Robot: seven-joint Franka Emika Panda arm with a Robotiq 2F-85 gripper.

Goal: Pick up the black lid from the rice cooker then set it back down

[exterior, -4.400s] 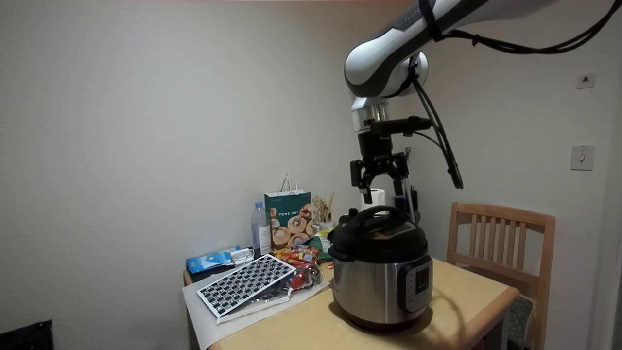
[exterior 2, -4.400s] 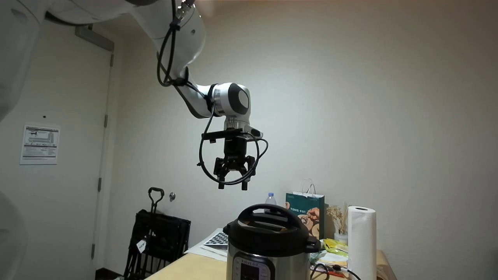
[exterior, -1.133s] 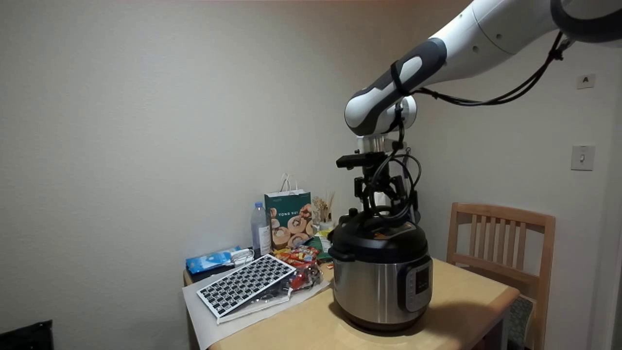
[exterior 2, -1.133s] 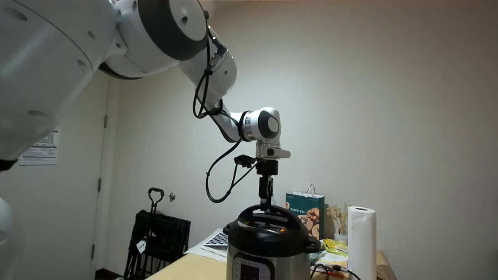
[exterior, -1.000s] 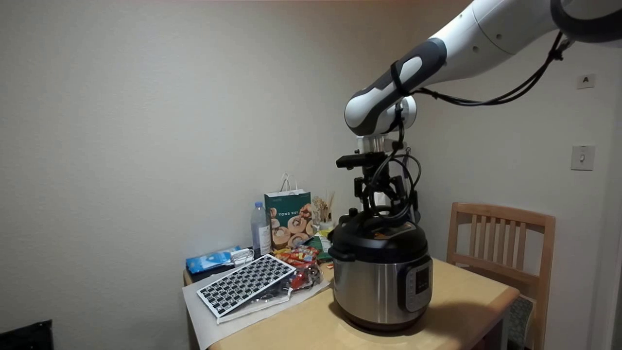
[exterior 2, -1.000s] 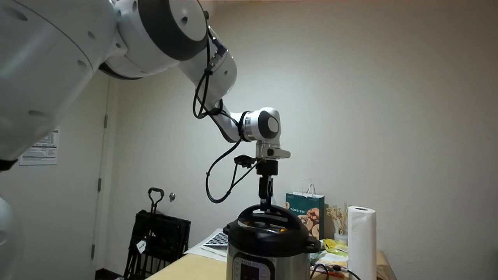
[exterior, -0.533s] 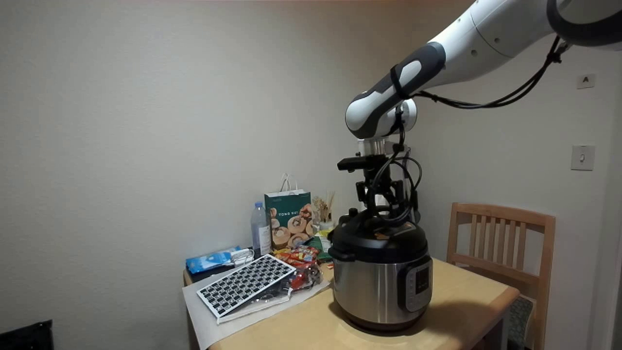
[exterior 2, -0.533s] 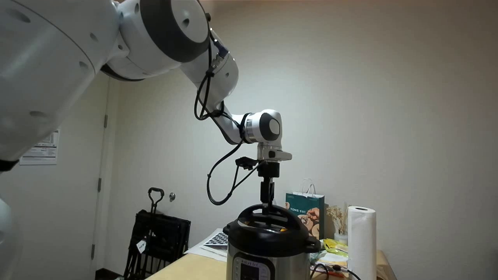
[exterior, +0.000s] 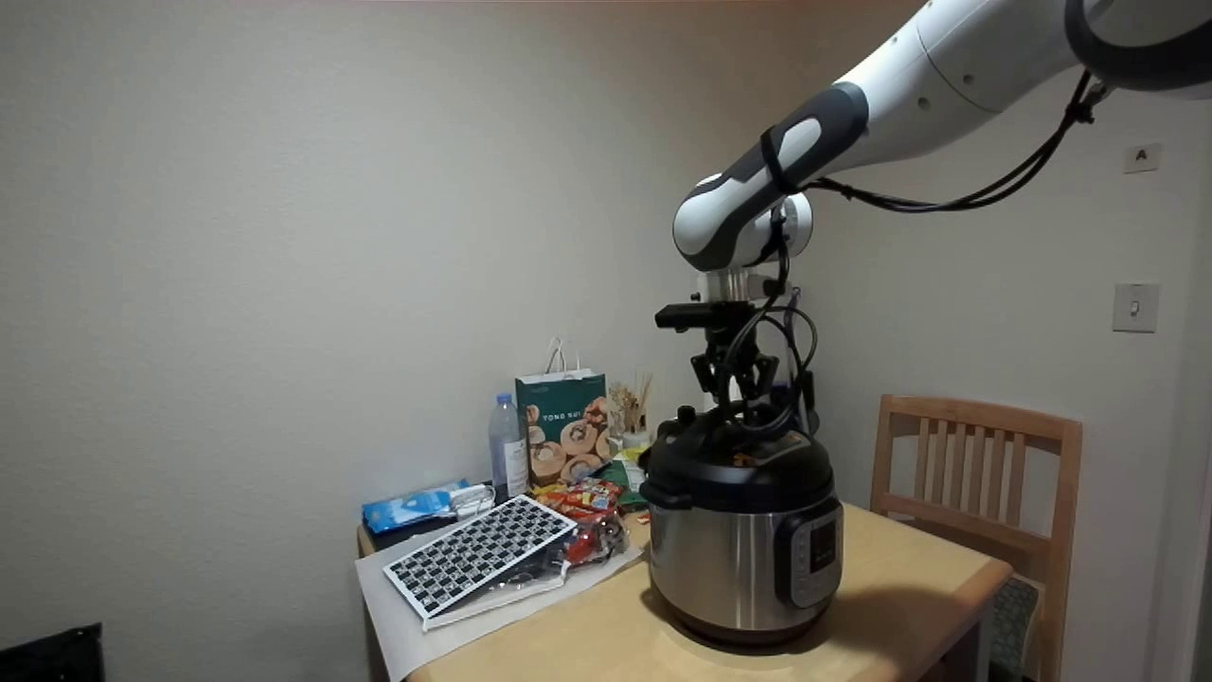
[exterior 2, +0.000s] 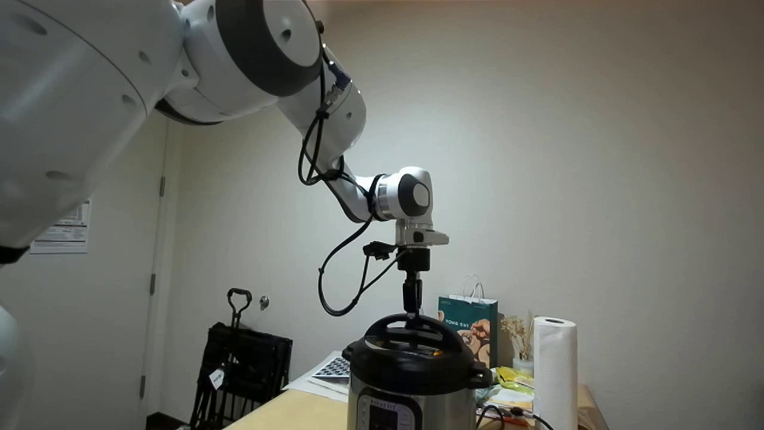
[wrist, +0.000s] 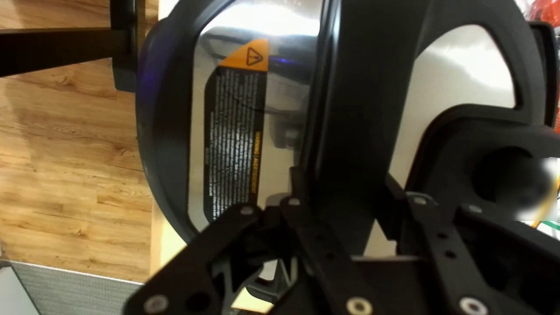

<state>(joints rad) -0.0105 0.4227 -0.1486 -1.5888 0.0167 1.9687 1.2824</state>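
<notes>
The round black lid [exterior: 729, 483] sits level on the shiny steel rice cooker [exterior: 715, 568], which stands on the table. In an exterior view its arched handle rises over the lid [exterior 2: 412, 371], with my gripper [exterior 2: 413, 319] straight down at the middle of the arch. From the wrist view, my gripper [wrist: 343, 186] has one finger on each side of the broad handle bar, and both pads appear to touch it. The jaws are shut on the handle. The contact low down is dark and partly hidden by the fingers and cables.
Behind the cooker stand a paper towel roll [exterior 2: 555, 370], a green bag [exterior 2: 468, 328] and a bottle [exterior: 508, 445]. A black-and-white grid panel [exterior: 480, 556] and snack packets [exterior: 582, 497] lie beside it. A wooden chair [exterior: 975, 474] stands past the table edge.
The gripper has come down and turned so that its fingers straddle the lid's handle. Within the last half second its jaws have drawn together. The lid and cooker have not moved.
</notes>
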